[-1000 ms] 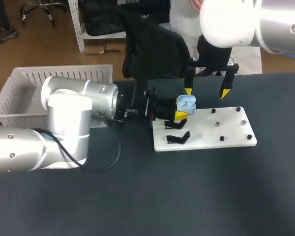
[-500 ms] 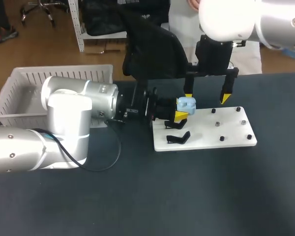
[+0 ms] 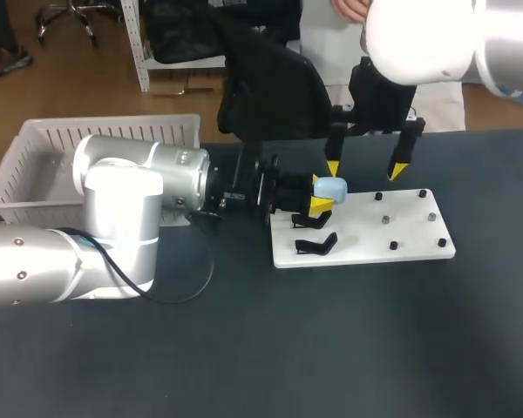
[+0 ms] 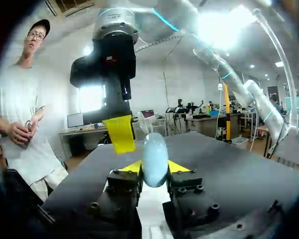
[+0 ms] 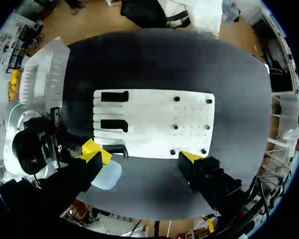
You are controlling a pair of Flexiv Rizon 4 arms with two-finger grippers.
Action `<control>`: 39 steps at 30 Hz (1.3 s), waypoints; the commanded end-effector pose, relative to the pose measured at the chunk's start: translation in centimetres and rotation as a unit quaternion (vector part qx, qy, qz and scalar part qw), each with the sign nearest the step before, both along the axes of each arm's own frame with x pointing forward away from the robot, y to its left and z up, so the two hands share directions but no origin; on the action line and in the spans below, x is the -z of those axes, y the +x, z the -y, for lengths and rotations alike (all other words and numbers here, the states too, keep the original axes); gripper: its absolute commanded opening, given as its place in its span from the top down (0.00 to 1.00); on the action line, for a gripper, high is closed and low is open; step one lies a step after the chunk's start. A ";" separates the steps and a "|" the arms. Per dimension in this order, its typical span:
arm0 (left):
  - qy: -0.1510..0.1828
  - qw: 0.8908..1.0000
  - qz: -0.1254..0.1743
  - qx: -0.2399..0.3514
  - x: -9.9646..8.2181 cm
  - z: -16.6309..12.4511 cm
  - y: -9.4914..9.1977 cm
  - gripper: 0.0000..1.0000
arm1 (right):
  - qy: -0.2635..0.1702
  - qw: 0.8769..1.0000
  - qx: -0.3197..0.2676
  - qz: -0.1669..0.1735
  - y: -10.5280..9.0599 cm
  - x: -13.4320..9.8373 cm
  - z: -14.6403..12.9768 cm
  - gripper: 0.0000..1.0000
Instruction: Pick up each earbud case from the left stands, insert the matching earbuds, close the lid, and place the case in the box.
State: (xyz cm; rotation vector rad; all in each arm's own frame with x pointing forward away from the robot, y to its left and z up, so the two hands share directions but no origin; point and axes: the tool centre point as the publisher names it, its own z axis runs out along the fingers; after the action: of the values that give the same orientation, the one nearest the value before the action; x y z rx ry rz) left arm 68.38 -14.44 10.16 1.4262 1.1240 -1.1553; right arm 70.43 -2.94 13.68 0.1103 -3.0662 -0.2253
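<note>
Left gripper (image 4: pixel 154 168) clamps the earbud case (image 4: pixel 155 152), seemingly closed, between its tips; right gripper (image 3: pixel 366 167) hangs spread nearby.

one case (image 3: pixel 330 186), three stands (image 5: pixel 114 96), six pegs (image 5: pixel 177 98)

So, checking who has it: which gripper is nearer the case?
Left. The left gripper is shut on the case; the right gripper hangs open above it, one tip close by.

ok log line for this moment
left gripper: shut on earbud case, lid closed | right gripper: open, hovering beside case | box: case not yet in
</note>
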 end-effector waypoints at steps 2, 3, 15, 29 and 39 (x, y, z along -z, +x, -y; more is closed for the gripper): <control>0.001 1.000 0.000 0.000 0.0 0.0 0.0 1.00 | 0.002 0.998 0.013 0.057 -1.0 -2.2 0.8 0.00; 0.001 1.000 0.000 0.000 0.0 0.0 0.0 1.00 | 0.005 0.997 0.020 0.072 -1.0 -2.6 1.0 0.00; 0.043 0.996 0.023 -0.068 -2.2 -7.2 1.1 1.00 | 0.065 0.975 0.115 0.176 -0.7 -5.9 6.4 0.00; 0.124 0.959 0.028 -0.253 -4.9 -23.1 6.7 1.00 | 0.065 0.975 0.115 0.176 -0.7 -5.9 6.4 0.00; 0.180 0.935 -0.007 -0.305 -4.3 -29.6 11.5 1.00 | 0.065 0.975 0.115 0.176 -0.7 -5.9 6.4 0.00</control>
State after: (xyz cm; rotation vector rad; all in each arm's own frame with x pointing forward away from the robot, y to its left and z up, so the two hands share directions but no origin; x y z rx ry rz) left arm 79.85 14.17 14.23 1.1674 1.6762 -0.5250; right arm 70.11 -9.24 19.58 -0.2092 -3.3719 -0.4658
